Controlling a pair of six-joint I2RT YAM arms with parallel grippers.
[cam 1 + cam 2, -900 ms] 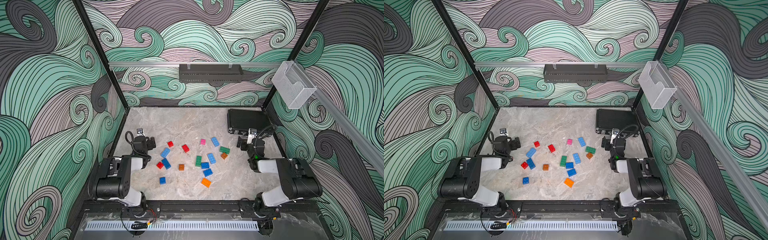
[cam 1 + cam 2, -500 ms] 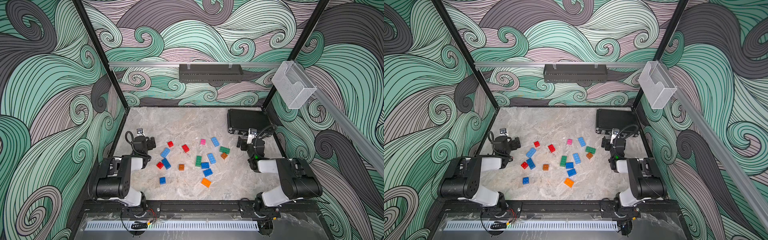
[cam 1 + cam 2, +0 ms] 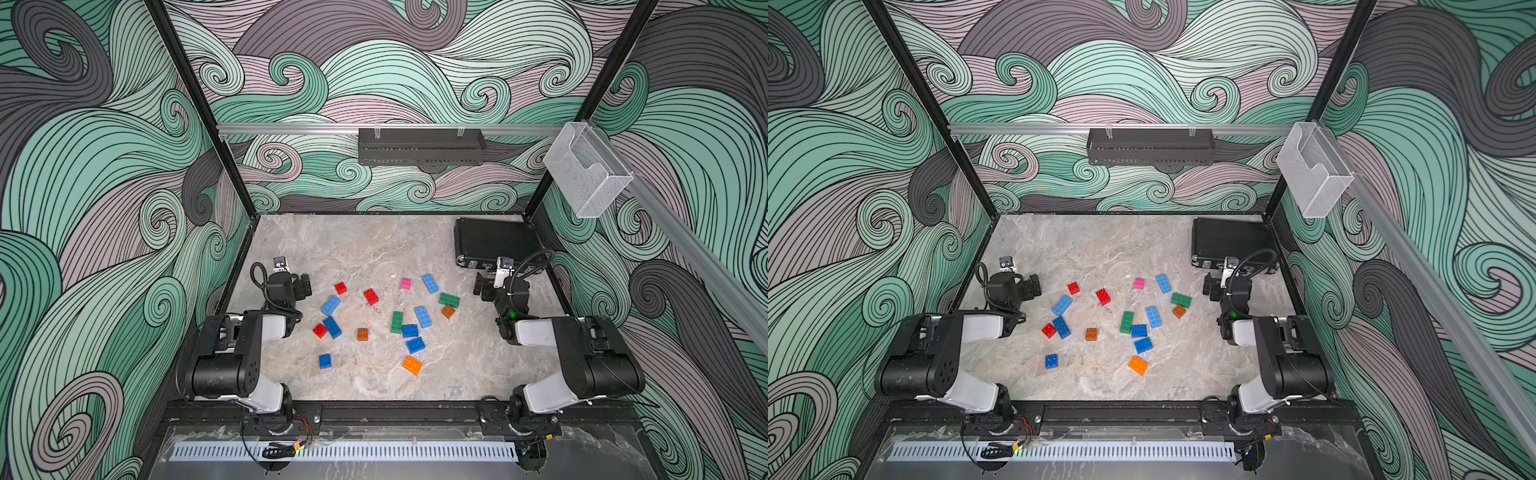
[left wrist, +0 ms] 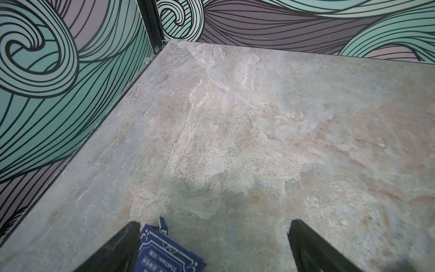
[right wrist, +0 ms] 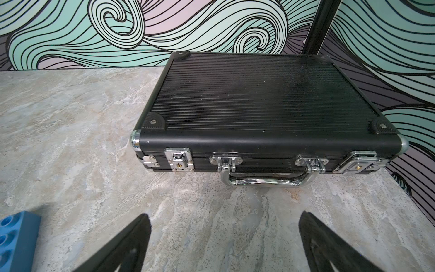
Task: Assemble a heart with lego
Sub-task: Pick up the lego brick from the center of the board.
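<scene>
Across the middle of the tabletop (image 3: 353, 249) the lego (image 3: 397, 322) lies scattered and loose, while the left gripper (image 3: 305, 286) and right gripper (image 3: 480, 286) sit near opposite side edges, jaws spread and empty, apparently poised to start picking.

Lego (image 3: 423, 316) red, blue, grn, orange, pink; table (image 3: 365, 249) grey marble.

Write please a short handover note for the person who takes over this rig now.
Left gripper: open, holding nothing; a dark blue card box lies between its jaws, not gripped.
Right gripper: open, empty, facing the closed black case.
Lego bricks: scattered loose mid-table, between both arms.
Done: nothing; no heart shape yet.
To do: the whole assembly.
</scene>
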